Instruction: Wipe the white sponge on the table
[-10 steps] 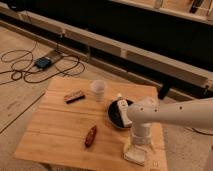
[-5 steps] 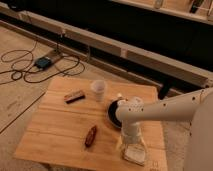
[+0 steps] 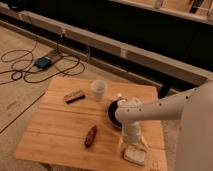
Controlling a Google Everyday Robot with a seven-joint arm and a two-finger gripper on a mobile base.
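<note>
Near the right front corner of the square light bamboo-wood table (image 3: 60, 131), as the single camera view shows it, lies the small off-white rectangular sponge (image 3: 135, 156). It sits close to both the near edge and the right edge. The white two-finger gripper (image 3: 132, 144) hangs at a tilt over the sponge, at the end of the white robot arm (image 3: 167, 107) that reaches in from the right. It is at or just above the sponge's far side. It is open, not clenched on the sponge; whether it touches the sponge cannot be told from this angle.

The step in hand looks like securing the sponge before wiping. Doing it well probably means a centred, firm hold with steady downward pressure, so that the soft block drags flat and does not roll or slip free.

Strokes are best sent leftward and away from the two close edges. The widest bare wood lies to the left along the near side. A brown oblong item (image 3: 90, 135) rests left of the sponge and narrows that lane. The black round bowl (image 3: 113, 113) stands just behind the gripper. The translucent white cup (image 3: 98, 90) and a dark flat bar (image 3: 74, 96) stand farther back.
</note>
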